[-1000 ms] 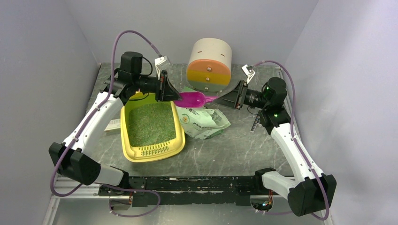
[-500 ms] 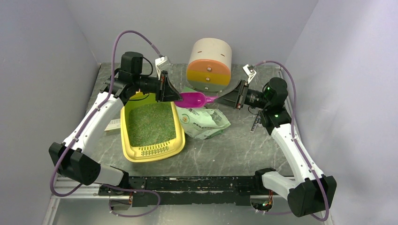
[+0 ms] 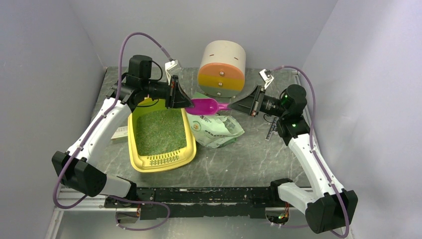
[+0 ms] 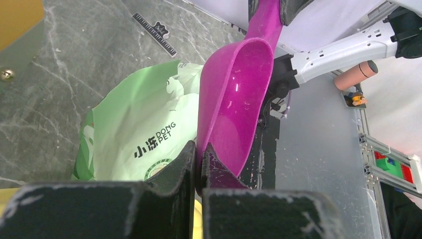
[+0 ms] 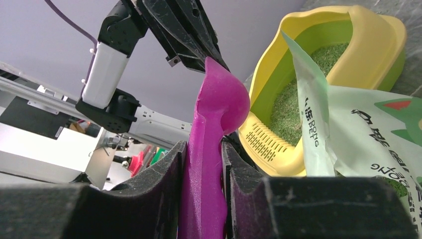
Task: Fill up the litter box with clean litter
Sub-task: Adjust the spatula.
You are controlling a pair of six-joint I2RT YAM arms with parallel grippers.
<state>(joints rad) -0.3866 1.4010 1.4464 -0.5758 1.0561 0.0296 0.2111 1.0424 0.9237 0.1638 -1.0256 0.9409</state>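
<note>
- The litter box [image 3: 162, 160] lies on the left half of the bench [image 3: 249, 159], closer to the near edge than the left one. A green bag [image 3: 219, 127] crowds its right wall, and wider benchtop shows toward the near right corner.
- Its long axis runs near-to-far, with the grille end facing the near edge. The clean litter [image 3: 159, 130] covers its floor.
- The left gripper [image 3: 189, 104] is pinched tight on the bowl tip of a magenta scoop [image 3: 208, 105]. The right gripper [image 3: 233, 106] has its jaws pressed against both sides of the handle.
- The left gripper hides part of the box's far rim. A round cabinet [image 3: 222, 69] stands at the far edge.
</note>
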